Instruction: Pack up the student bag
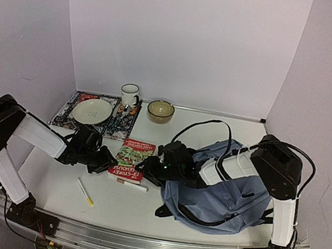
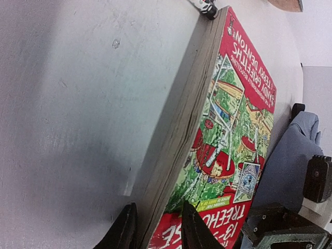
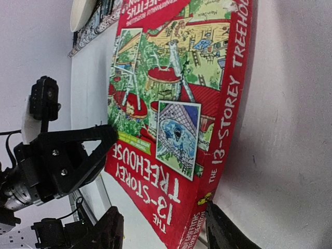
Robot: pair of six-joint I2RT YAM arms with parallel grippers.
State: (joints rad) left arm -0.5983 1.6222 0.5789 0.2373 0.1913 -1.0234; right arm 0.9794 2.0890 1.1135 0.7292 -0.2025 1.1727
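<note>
The student bag (image 1: 230, 195), grey-blue with black straps, lies at the right front of the table under my right arm; a part of it also shows in the left wrist view (image 2: 290, 155). A red and green paperback book (image 1: 134, 156) (image 2: 228, 119) (image 3: 171, 93) lies to the left of it. My left gripper (image 1: 103, 166) (image 2: 158, 231) is shut on the book's near left edge, one finger under the pages and one on the cover. My right gripper (image 1: 152, 175) (image 3: 166, 231) stands open astride the book's near spine corner, one finger against the spine and the other off the cover.
A white marker (image 1: 131, 185) lies just in front of the book, and a yellow-tipped pen (image 1: 85, 192) lies further left. At the back stand a patterned placemat (image 1: 68, 114) with a plate (image 1: 91, 111), a mug (image 1: 129, 96) and a bowl (image 1: 160, 111).
</note>
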